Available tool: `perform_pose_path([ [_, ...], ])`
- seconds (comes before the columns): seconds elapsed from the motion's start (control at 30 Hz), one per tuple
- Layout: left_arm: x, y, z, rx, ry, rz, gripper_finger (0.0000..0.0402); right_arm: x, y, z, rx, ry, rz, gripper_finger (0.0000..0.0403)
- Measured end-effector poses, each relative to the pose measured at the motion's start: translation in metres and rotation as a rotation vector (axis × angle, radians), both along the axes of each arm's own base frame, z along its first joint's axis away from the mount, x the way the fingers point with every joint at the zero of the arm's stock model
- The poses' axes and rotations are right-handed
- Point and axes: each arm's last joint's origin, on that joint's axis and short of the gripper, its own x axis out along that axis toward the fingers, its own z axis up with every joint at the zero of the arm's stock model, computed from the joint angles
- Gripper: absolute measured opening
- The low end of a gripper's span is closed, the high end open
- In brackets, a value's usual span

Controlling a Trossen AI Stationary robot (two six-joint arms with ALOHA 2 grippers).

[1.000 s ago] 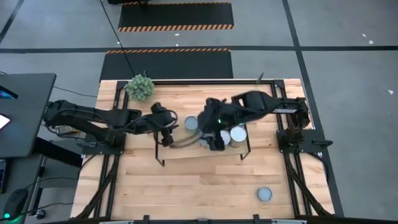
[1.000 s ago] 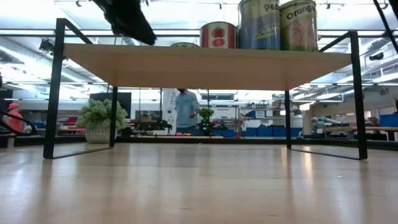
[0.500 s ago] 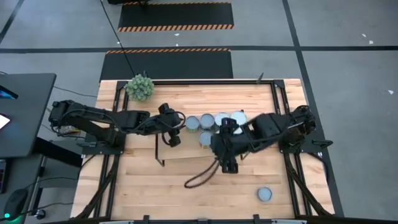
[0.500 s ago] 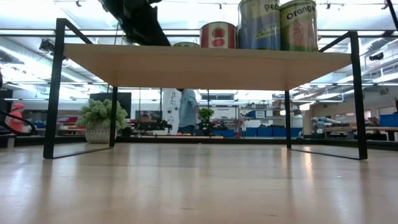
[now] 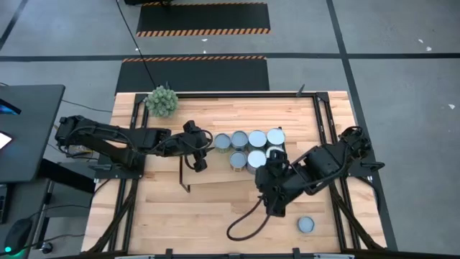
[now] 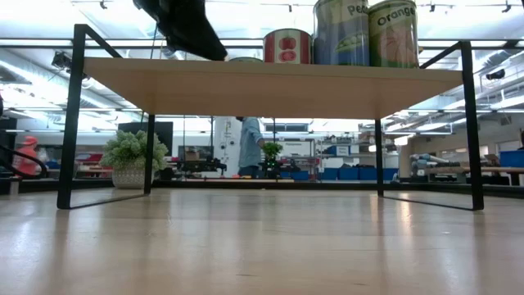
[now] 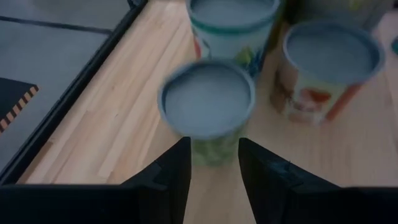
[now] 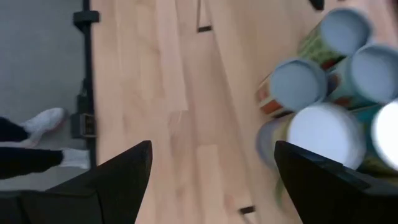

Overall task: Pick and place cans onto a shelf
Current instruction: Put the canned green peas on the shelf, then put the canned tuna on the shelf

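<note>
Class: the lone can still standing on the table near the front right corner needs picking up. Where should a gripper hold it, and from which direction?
Grip the lone can across its round sides, coming straight down from above. It stands upright with bare table all around, so either side is free for the fingers.

**A workshop hall around a pale wooden table**

A light butcher-block wooden tabletop (image 5: 215,208) stands on a grey concrete floor (image 5: 402,57) crossed by dark lines. Two black floor mats edged with orange-and-black hazard stripes (image 5: 203,18) lie beyond the table's far edge. A dark desk surface (image 5: 25,129) sits just beside the table on one side. Seen level from the table, the room behind is a bright open hall with long ceiling lights (image 6: 246,6), blue bins (image 6: 344,174) and a person in a light blue shirt (image 6: 250,146) standing well back.
</note>
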Motion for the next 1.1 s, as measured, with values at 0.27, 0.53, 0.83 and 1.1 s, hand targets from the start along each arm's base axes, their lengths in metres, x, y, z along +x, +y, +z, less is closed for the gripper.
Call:
perform_pose_path([
  [0.27, -0.007, -0.012, 0.025, 0.054, 0.045, -0.077, 0.0139, -0.012, 0.026, -0.012, 0.016, 0.023, -0.033, 0.0346],
  [0.53, -0.01, -0.018, 0.045, 0.066, 0.038, -0.112, 0.0139, -0.022, 0.055, -0.065, -0.017, 0.189, -0.083, 0.0346],
  [0.83, -0.013, -0.018, 0.049, 0.057, 0.077, -0.114, 0.0139, -0.043, 0.073, -0.131, 0.167, 0.283, -0.075, 0.0345],
  [1.1, -0.014, -0.018, 0.048, 0.041, 0.09, -0.101, 0.0139, -0.071, 0.061, -0.184, 0.216, 0.347, -0.08, 0.032],
])
